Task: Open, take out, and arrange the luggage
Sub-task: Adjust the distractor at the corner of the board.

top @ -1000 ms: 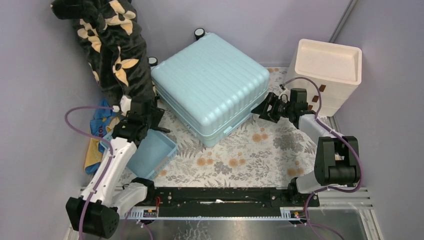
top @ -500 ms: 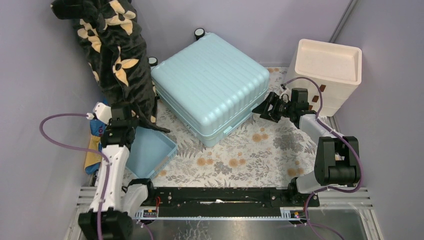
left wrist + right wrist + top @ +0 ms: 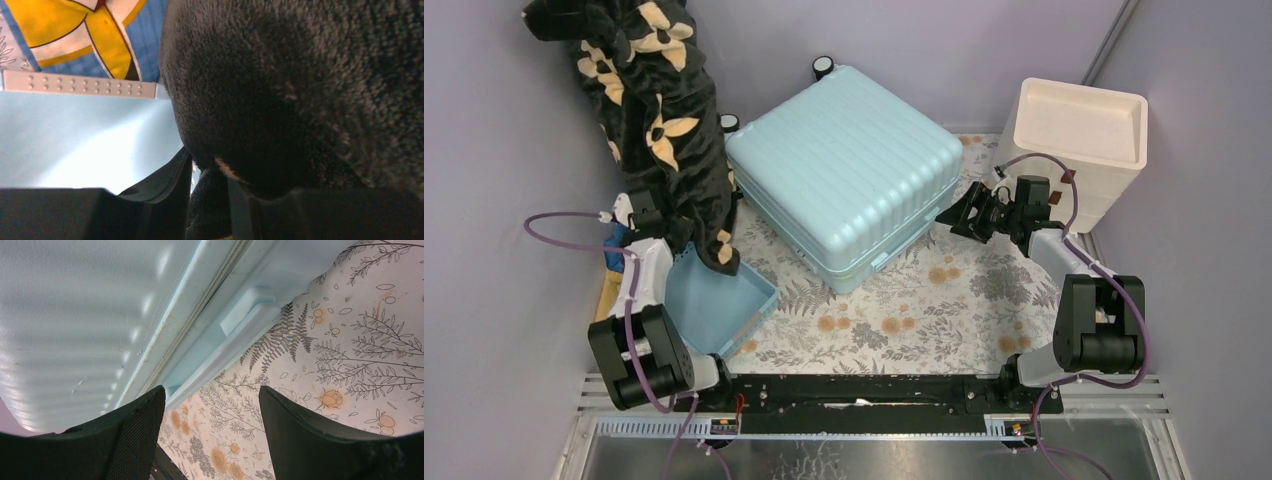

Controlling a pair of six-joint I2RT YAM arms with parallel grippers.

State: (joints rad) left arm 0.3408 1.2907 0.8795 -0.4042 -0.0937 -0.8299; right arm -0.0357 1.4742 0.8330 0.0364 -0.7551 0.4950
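Note:
The pale aqua luggage (image 3: pixel 844 165) lies flat and closed on the floral mat, wheels toward the back wall. In the right wrist view its ribbed shell (image 3: pixel 75 305), zip seam and side handle (image 3: pixel 245 322) fill the upper left. My right gripper (image 3: pixel 959 215) is open beside the luggage's right side, level with that handle, fingers (image 3: pixel 135 435) apart with only mat between them. My left gripper (image 3: pixel 664 225) sits at the lower part of a black floral blanket (image 3: pixel 669 120), mostly hidden by it. The left wrist view shows black plush (image 3: pixel 300 90) pinched between its jaws.
A cream drawer unit (image 3: pixel 1079 135) stands at the back right, close behind the right arm. A small blue basket (image 3: pixel 724 305) sits at front left, also in the left wrist view (image 3: pixel 75 145). A yellow and blue cloth (image 3: pixel 75 30) lies beside it. Purple walls close in on three sides.
My left arm has folded back and to the left, and the blanket's lower end now hangs farther forward over the basket's corner. My right gripper has shifted slightly right, still open.

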